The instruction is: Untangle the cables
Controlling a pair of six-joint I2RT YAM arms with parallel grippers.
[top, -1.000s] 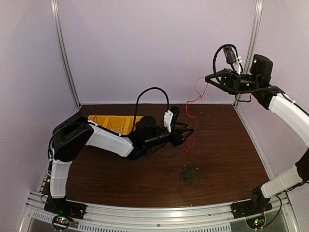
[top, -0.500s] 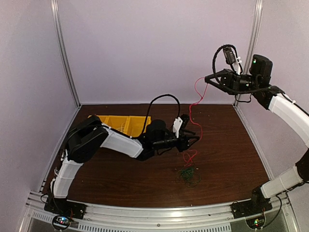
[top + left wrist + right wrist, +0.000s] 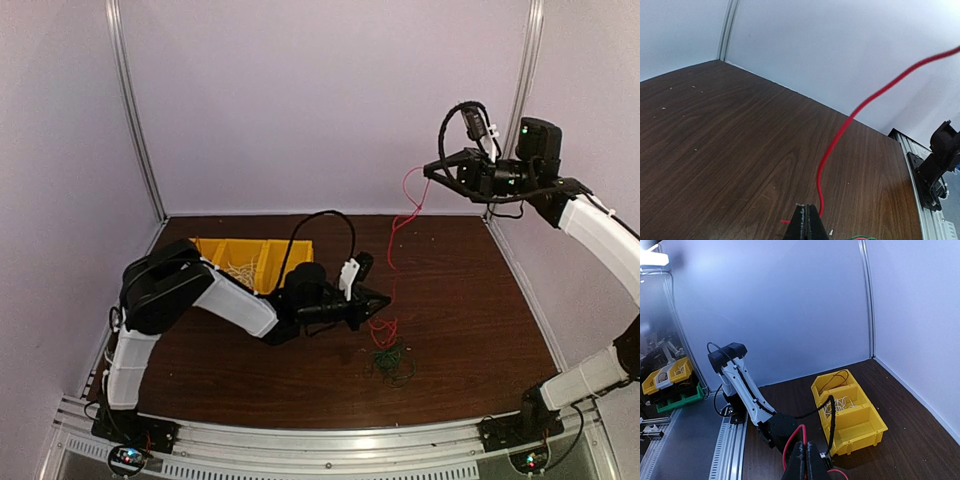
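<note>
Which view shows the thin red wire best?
Top external: the thin red wire runs whole from the raised right gripper down to the left gripper. Left wrist shows one rising stretch; right wrist only a short loop.

— What do the arms look like?
— White shells on the long links, black joint housings: left arm [image 3: 235,295] and right arm [image 3: 600,235] alike.
— Wiring?
— A thick black cable [image 3: 320,212] arcs over the left arm, another cable [image 3: 446,122] by the right wrist.
— Lights?
— One green light [image 3: 524,127] on the right arm; green and red at the bases [image 3: 128,457].
— Claws?
— Slim black fingers on the left claw [image 3: 806,207] and right claw [image 3: 805,445].
</note>
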